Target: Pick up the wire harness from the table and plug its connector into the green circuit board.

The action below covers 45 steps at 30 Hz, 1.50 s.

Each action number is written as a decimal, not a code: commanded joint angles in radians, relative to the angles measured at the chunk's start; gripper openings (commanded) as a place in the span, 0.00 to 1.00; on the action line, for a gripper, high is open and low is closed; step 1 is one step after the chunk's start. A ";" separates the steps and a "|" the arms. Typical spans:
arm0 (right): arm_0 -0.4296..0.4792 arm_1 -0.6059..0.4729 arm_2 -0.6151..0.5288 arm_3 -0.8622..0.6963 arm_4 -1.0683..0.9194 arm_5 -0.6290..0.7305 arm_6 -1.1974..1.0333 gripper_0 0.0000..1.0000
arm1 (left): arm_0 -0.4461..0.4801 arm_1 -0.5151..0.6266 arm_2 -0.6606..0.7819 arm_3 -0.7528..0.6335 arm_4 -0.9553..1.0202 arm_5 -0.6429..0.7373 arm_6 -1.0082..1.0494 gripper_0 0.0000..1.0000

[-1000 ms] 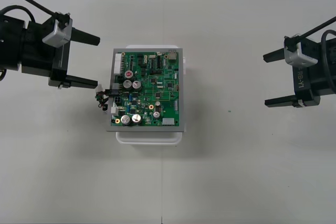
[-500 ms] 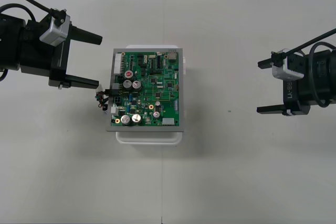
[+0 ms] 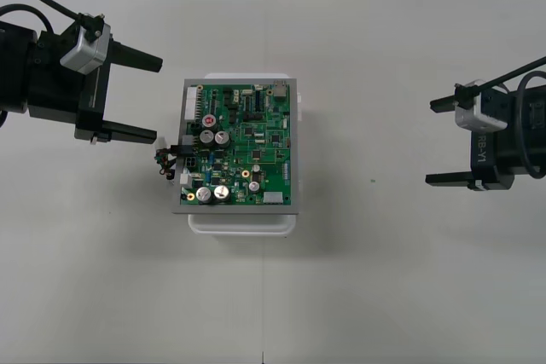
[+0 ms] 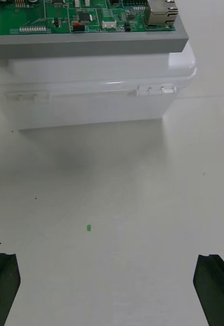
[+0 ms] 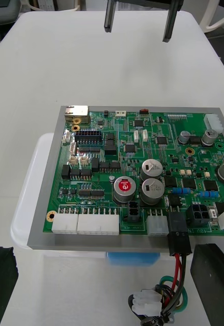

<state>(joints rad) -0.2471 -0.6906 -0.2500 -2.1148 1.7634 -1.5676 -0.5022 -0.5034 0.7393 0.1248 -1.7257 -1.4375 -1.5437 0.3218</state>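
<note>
I read small black plug as seated in green circuit board; wanted open left tool, open right tool backed clear of thin wires.

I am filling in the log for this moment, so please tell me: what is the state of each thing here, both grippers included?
Left gripper: open, empty, left of the board.
Right gripper: open, empty, well to the right of the board.
Circuit board: lying flat on its white base.
Wire harness: its plug looks seated in the board's edge; the wires hang down beside the base.
</note>
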 commanded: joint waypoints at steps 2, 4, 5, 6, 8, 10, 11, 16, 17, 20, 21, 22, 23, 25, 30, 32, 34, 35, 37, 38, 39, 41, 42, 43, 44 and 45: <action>0.008 0.014 -0.046 -0.028 -0.021 -0.003 -0.021 1.00 | -0.018 0.041 -0.011 -0.014 0.012 -0.027 0.060 1.00; 0.006 0.013 -0.051 -0.028 -0.036 -0.003 -0.025 1.00 | -0.018 0.041 -0.011 -0.014 0.012 -0.027 0.060 1.00; 0.006 0.013 -0.052 -0.028 -0.039 -0.003 -0.027 1.00 | -0.018 0.041 -0.011 -0.014 0.012 -0.027 0.060 1.00; 0.006 0.013 -0.052 -0.028 -0.041 -0.003 -0.029 1.00 | -0.018 0.041 -0.011 -0.014 0.012 -0.027 0.060 1.00; 0.006 0.017 -0.052 -0.028 -0.052 -0.003 -0.030 1.00 | -0.018 0.041 -0.011 -0.014 0.012 -0.027 0.060 1.00; 0.008 0.022 -0.052 -0.028 -0.059 -0.003 -0.025 1.00 | -0.018 0.041 -0.011 -0.014 0.012 -0.027 0.060 1.00; 0.008 0.020 -0.052 -0.028 -0.065 -0.003 -0.030 1.00 | -0.018 0.041 -0.011 -0.014 0.012 -0.027 0.060 1.00; 0.006 0.022 -0.063 -0.030 -0.068 -0.003 -0.030 1.00 | -0.018 0.041 -0.011 -0.014 0.012 -0.027 0.060 1.00; 0.006 0.020 -0.064 -0.028 -0.068 -0.003 -0.030 1.00 | -0.018 0.041 -0.011 -0.014 0.012 -0.027 0.060 1.00; 0.006 0.020 -0.067 -0.027 -0.071 -0.003 -0.030 1.00 | -0.018 0.041 -0.011 -0.014 0.012 -0.027 0.060 1.00; 0.006 0.022 -0.069 -0.024 -0.073 -0.003 -0.030 1.00 | -0.018 0.041 -0.011 -0.014 0.012 -0.027 0.060 1.00; 0.006 0.020 -0.069 -0.021 -0.075 -0.003 -0.030 1.00 | -0.018 0.041 -0.011 -0.014 0.012 -0.027 0.060 1.00; 0.006 0.020 -0.072 -0.016 -0.079 -0.003 -0.030 1.00 | -0.018 0.041 -0.011 -0.014 0.012 -0.027 0.060 1.00; 0.006 0.020 -0.074 -0.008 -0.082 -0.003 -0.025 1.00 | -0.018 0.041 -0.011 -0.014 0.012 -0.027 0.060 1.00; 0.006 0.020 -0.074 -0.007 -0.081 -0.003 -0.025 1.00 | -0.018 0.041 -0.011 -0.014 0.012 -0.027 0.060 1.00; 0.006 0.020 -0.074 -0.007 -0.081 -0.003 -0.021 1.00 | -0.018 0.041 -0.011 -0.014 0.012 -0.027 0.060 1.00; 0.006 0.020 -0.074 -0.007 -0.081 -0.003 -0.021 1.00 | -0.018 0.041 -0.011 -0.014 0.012 -0.027 0.060 1.00; 0.006 0.020 -0.074 -0.007 -0.081 -0.003 -0.021 1.00 | -0.018 0.041 -0.011 -0.014 0.012 -0.027 0.060 1.00; 0.006 0.020 -0.074 -0.007 -0.081 -0.003 -0.021 1.00 | -0.018 0.041 -0.011 -0.014 0.012 -0.027 0.060 1.00; 0.006 0.020 -0.074 -0.007 -0.081 -0.003 -0.021 1.00 | -0.018 0.041 -0.011 -0.014 0.012 -0.027 0.060 1.00; 0.006 0.020 -0.074 -0.007 -0.081 -0.003 -0.021 1.00 | -0.018 0.041 -0.011 -0.014 0.012 -0.027 0.060 1.00; 0.006 0.020 -0.074 -0.007 -0.081 -0.003 -0.021 1.00 | -0.018 0.041 -0.011 -0.014 0.012 -0.027 0.060 1.00; 0.006 0.020 -0.074 -0.007 -0.081 -0.003 -0.021 1.00 | -0.018 0.041 -0.011 -0.014 0.012 -0.027 0.060 1.00; 0.006 0.020 -0.074 -0.007 -0.081 -0.003 -0.021 1.00 | -0.018 0.041 -0.011 -0.014 0.012 -0.027 0.060 1.00; 0.006 0.020 -0.074 -0.007 -0.081 -0.003 -0.021 1.00 | -0.018 0.041 -0.011 -0.014 0.012 -0.027 0.060 1.00; 0.006 0.020 -0.074 -0.007 -0.081 -0.003 -0.021 1.00 | -0.018 0.041 -0.011 -0.014 0.012 -0.027 0.060 1.00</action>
<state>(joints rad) -0.2468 -0.6767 -0.2898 -2.1154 1.6969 -1.5676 -0.5023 -0.5034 0.7405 0.1248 -1.7257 -1.4375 -1.5437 0.3218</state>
